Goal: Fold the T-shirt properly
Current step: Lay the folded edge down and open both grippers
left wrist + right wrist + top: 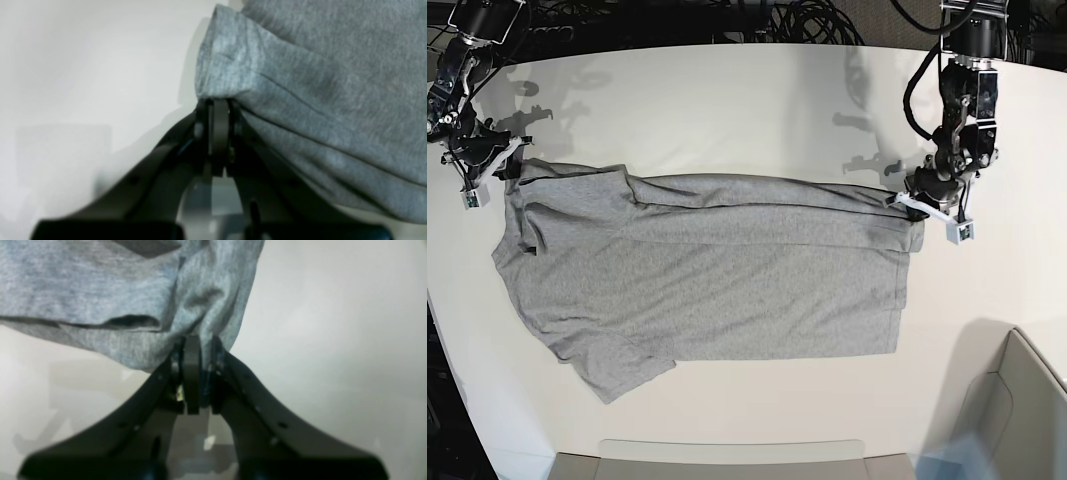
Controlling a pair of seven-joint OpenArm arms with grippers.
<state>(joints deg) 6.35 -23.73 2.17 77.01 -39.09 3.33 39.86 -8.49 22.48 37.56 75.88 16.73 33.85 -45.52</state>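
**Both grippers clenched on shirt, one at each end of its upper edge (base view)**

Surface: white table (pixel 727 110), slightly glossy. Arm shadows fall on it beside both grippers; soft reflections show in the wrist views. Room: only the strip round the table shows, dark past its edge below the right gripper in base view.

Other things: grey bin (pixel 1017 400) well below the left gripper in base view, at the lower right corner, cut off by the frame, apart from the cloth. Pale rounded panel (pixel 732 450) at the bottom edge, between the two grippers' sides and well below both; can't tell what it is. Black cable (pixel 909 100) loops just beside the left arm, above its gripper.

In the way: the gripper bodies cover the pinch points in base view.

Left gripper (pixel 218 106): grasping the shirt's edge near a corner. Right gripper (pixel 201 343): grasping the shirt too, cloth bunched between its fingers.

Shirt (pixel 727 290): grey, plain side showing, spans between the grippers and spreads below them on the table. Long folds run along the upper edge. A flap sticks out below the right gripper, well apart from it.
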